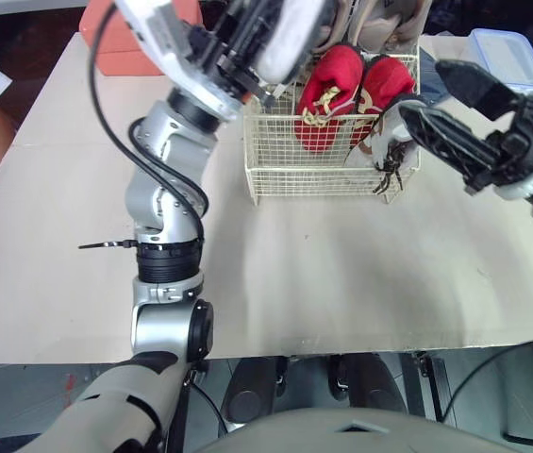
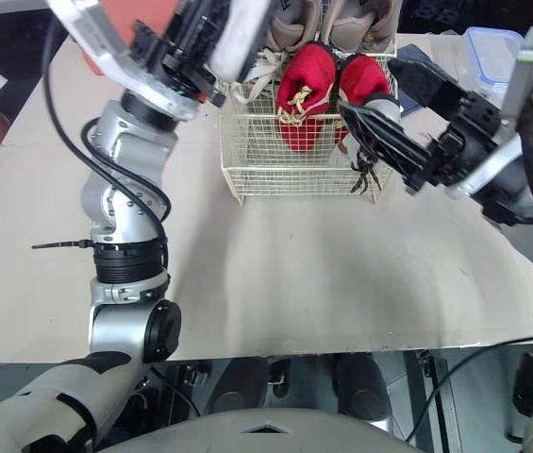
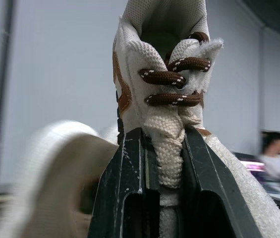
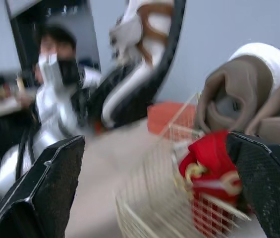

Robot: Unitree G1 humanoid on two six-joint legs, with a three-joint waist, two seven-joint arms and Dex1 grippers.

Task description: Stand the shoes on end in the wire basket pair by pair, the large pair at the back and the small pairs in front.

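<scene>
Left gripper is clamping tight on the cream shoe's laced tongue, holding it above the wire basket's left rear corner. The apparently free front-left space is lying below, nearer the robot. Right gripper is gaping wide, empty, beside the basket's right side.

The beige table carries a wire basket, an orange box and a lidded container.

The wire basket holds a red pair standing on end before a taupe pair. The left tool pinches a white, brown-laced shoe.
</scene>
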